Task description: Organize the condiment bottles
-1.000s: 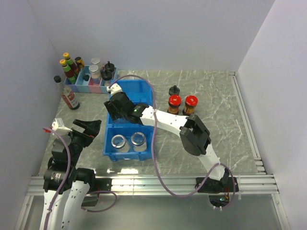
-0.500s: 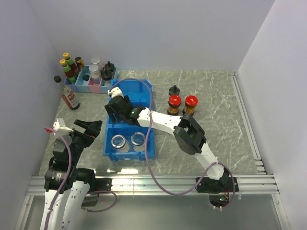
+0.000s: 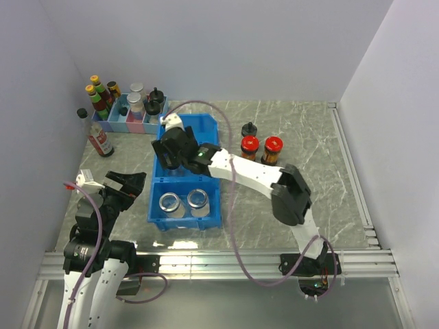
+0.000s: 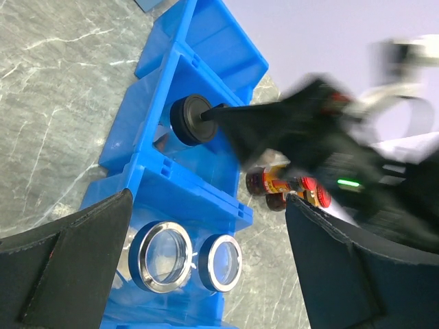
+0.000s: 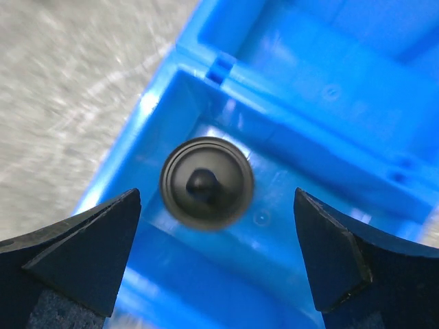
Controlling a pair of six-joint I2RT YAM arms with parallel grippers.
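Note:
A black-capped shaker (image 5: 207,181) stands in the middle compartment of the blue bin (image 5: 226,281). My right gripper (image 5: 217,205) hovers open just above it, a finger on each side and neither touching. In the top view the right gripper (image 3: 175,147) hides that shaker. Two clear glass jars with silver lids (image 3: 169,203) (image 3: 198,199) sit in the near compartment of the blue bin (image 3: 185,221). On the table to the right stand another black-capped shaker (image 3: 250,129) and two red-lidded dark jars (image 3: 250,146) (image 3: 273,147). My left gripper (image 3: 125,184) waits open to the left of the bin, holding nothing.
A pastel tray (image 3: 122,125) at the back left holds taller sauce bottles (image 3: 99,101). A slim clear bottle with a red label (image 3: 99,137) stands beside it. The bin's far compartment (image 3: 192,127) has nothing in it. Walls close in the table on three sides.
My right gripper has opened and let go of the black-capped shaker, which now stands free in the middle compartment. The gripper has shifted slightly toward the back. The left arm has not moved.

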